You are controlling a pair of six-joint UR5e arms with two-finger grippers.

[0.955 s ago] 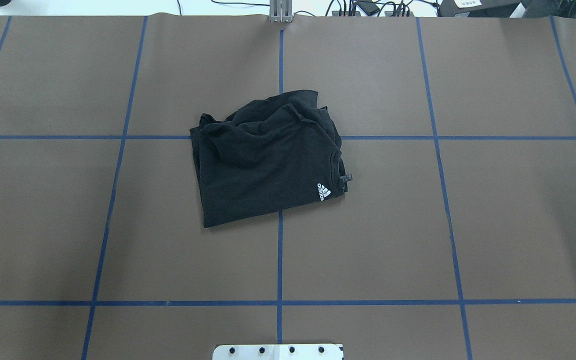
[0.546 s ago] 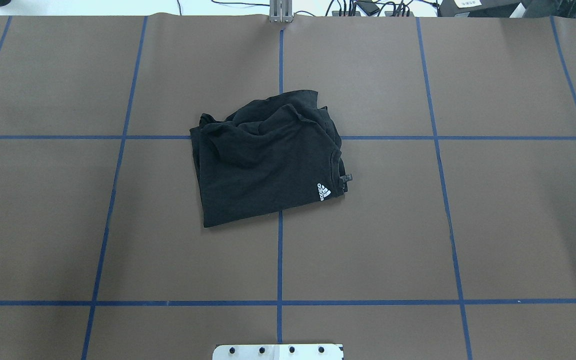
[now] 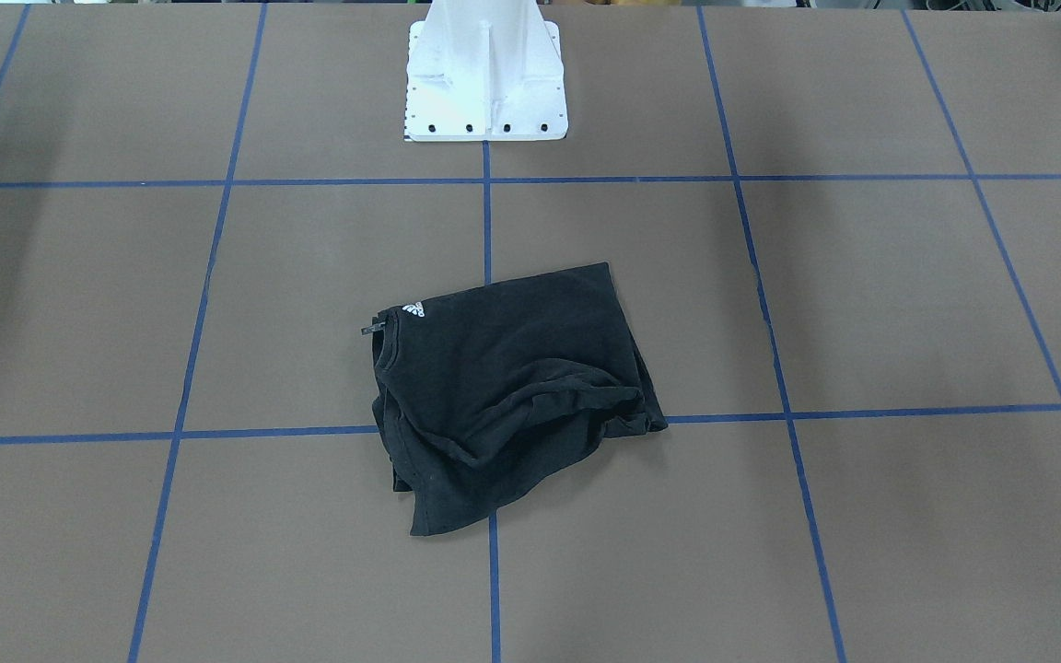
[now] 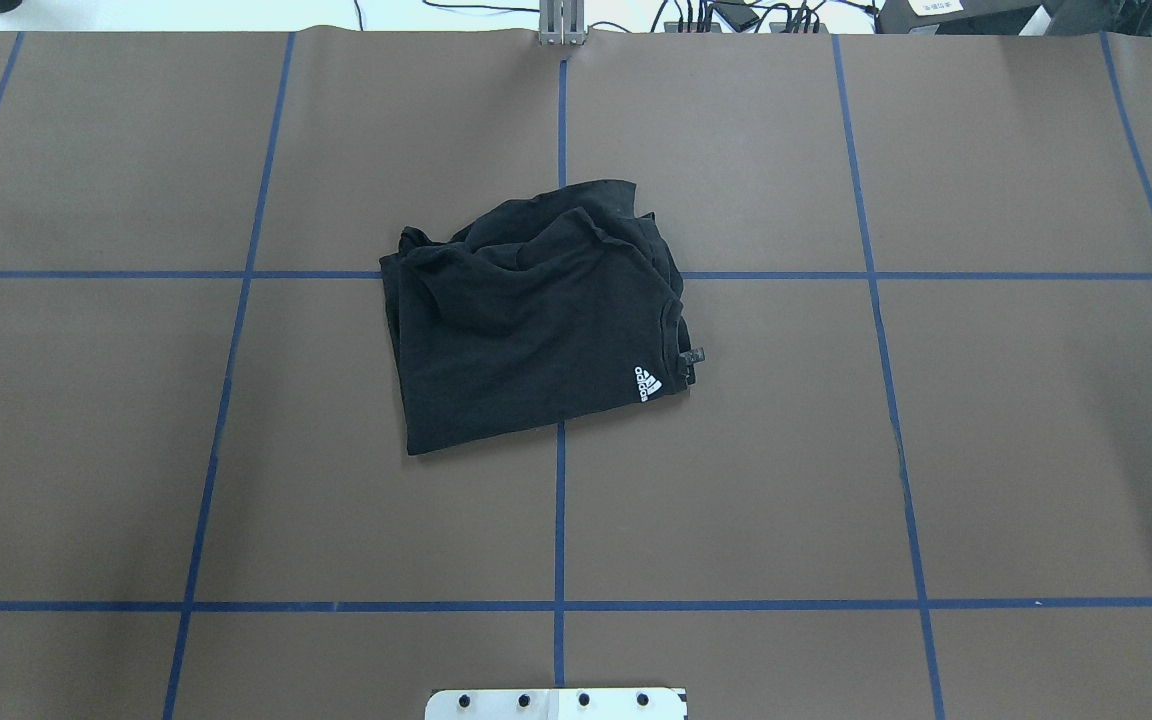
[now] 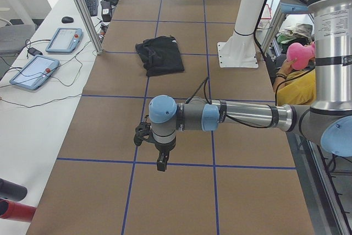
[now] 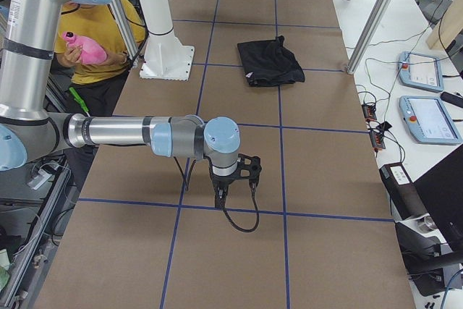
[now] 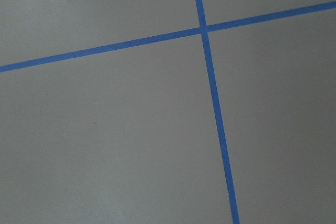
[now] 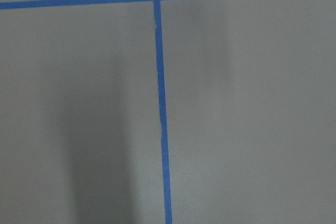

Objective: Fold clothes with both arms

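Black T-shirt (image 4: 536, 320), roughly folded, one edge rumpled.
Likely near done; left gripper (image 5: 160, 163) and right gripper (image 6: 220, 196) hang far off, open or closed unclear.

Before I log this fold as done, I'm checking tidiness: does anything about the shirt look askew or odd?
Yes. The black T-shirt lies skewed to the blue tape lines, its edge away from the robot is bunched into ridges rather than flat, and a small tag sticks out by the collar. No damage shows.

Open mat (image 4: 936, 450) rings T-shirt (image 4: 526, 330); white pedestal (image 3: 484, 83) stands well apart.
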